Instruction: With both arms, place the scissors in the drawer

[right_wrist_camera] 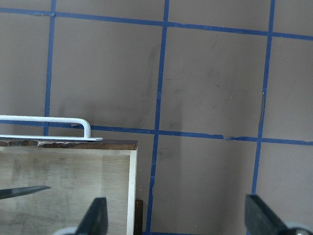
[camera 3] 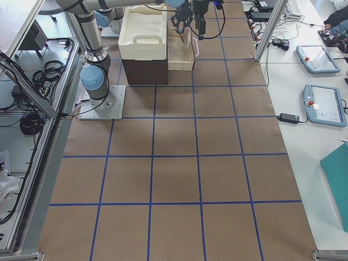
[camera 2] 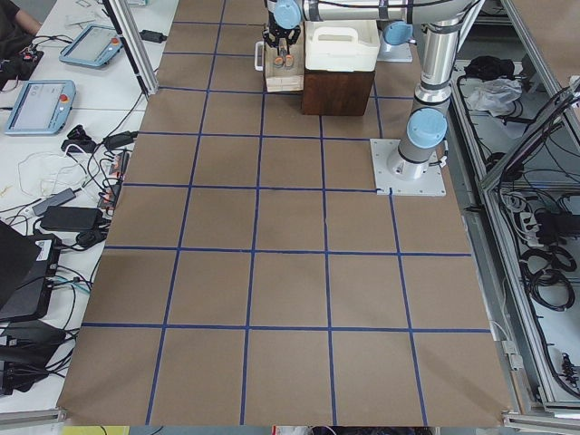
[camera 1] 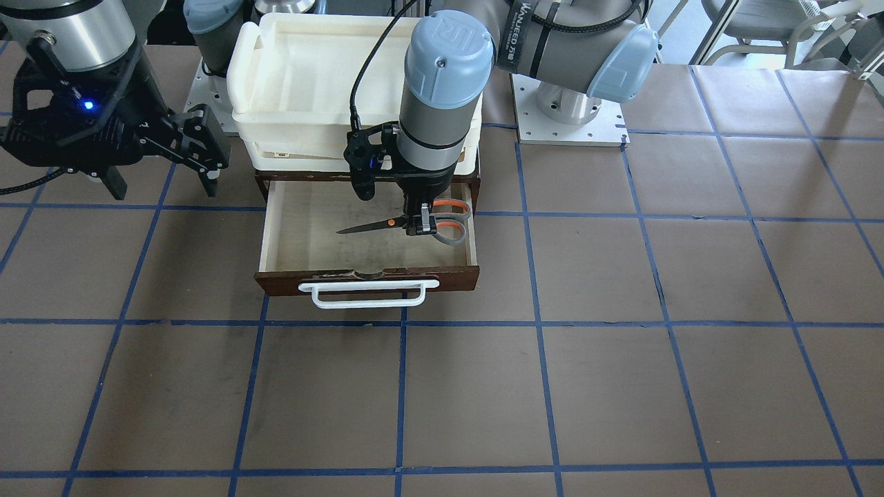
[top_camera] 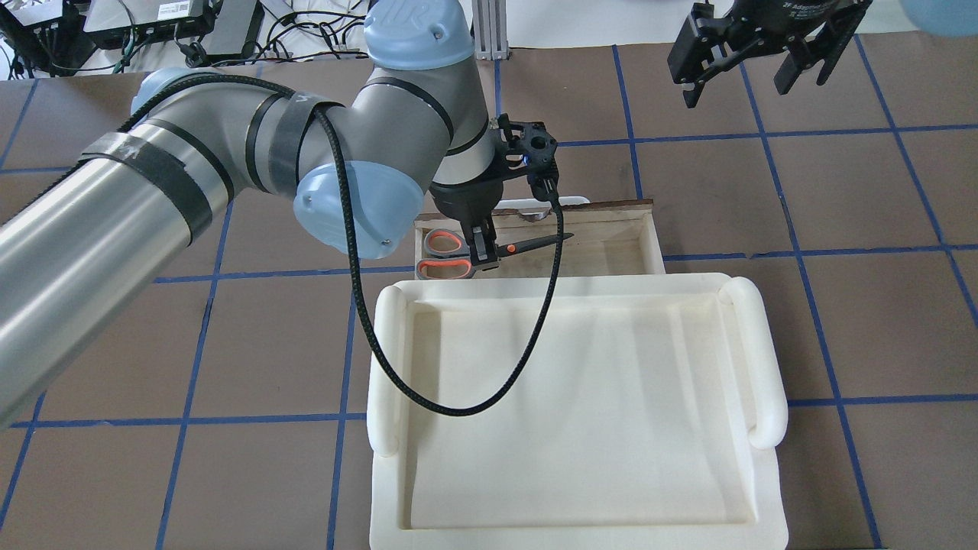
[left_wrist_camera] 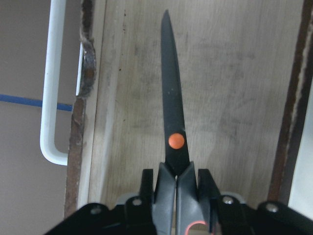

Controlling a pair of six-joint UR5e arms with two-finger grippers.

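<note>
The scissors point(camera 1: 384, 223) are inside the open drawer point(camera 1: 456, 276), over its pale wooden floor, on the side nearer to the robot's left. The blades are closed together and point across the drawer toward the robot's right. The grey handles with orange inner loops are close to the drawer's left wall. Whether the scissors touch the floor or hang a little above it, I cannot tell.

The left gripper point(camera 1: 420, 224) comes down from above, and its two fingers are clamped on the scissors just behind the orange pivot dot, where the handles begin. In the left wrist view the blades point(left_wrist_camera: 173, 112) run straight out from the gripper point(left_wrist_camera: 176, 178), parallel to the dark front board and its white bar handle point(left_wrist_camera: 51, 83).

The right gripper point(camera 1: 162, 181) is in the air above the brown table point(camera 1: 621, 379), beside the drawer on the robot's right. Its fingers are spread wide and hold nothing. Its wrist camera sees the front corner of the drawer point(right_wrist_camera: 68, 171) and the blade tip.

A cream-white tray point(top_camera: 764, 359) sits on top of the dark cabinet behind the drawer.
</note>
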